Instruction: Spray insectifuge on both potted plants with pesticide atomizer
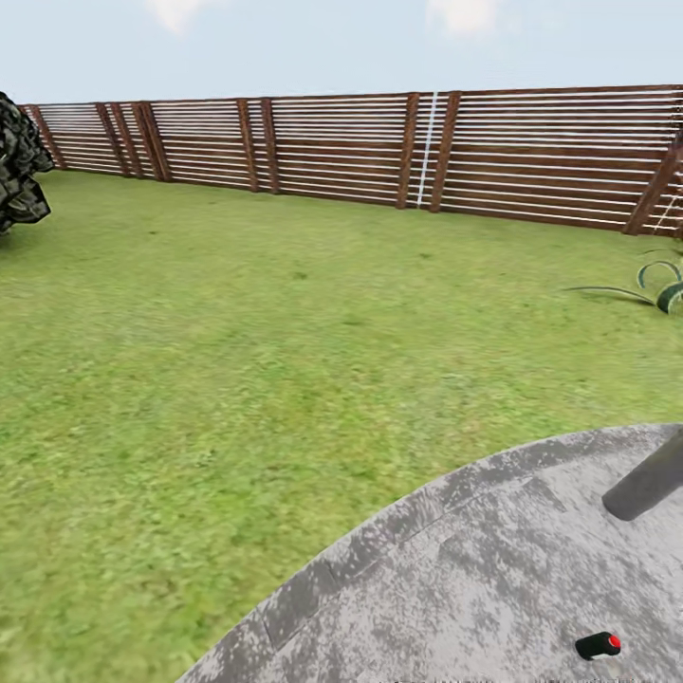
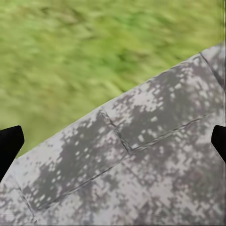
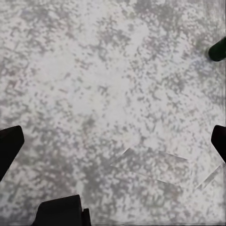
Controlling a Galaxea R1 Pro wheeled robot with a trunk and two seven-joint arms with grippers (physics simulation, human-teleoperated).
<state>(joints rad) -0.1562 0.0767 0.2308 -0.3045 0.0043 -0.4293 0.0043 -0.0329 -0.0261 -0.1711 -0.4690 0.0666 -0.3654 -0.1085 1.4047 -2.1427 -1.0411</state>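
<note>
The garden lawn [image 1: 209,379] runs up to a brown slatted fence [image 1: 379,147], with the edge of the round grey patio [image 1: 474,569] in front of me. My left gripper [image 2: 113,141] hangs open over the patio's rim, where stone meets grass. Open too, my right gripper [image 3: 113,141] hovers over bare paving. A dark green rounded end [image 3: 218,49] pokes in at the edge of the right wrist view; I cannot tell what it is. The potted plants are out of view.
A grey post [image 1: 650,484] leans in over the patio at the right, and a small black piece with a red dot [image 1: 598,645] lies below it. A striped agave [image 1: 664,285] grows at the right edge. Dark foliage [image 1: 19,161] stands far left.
</note>
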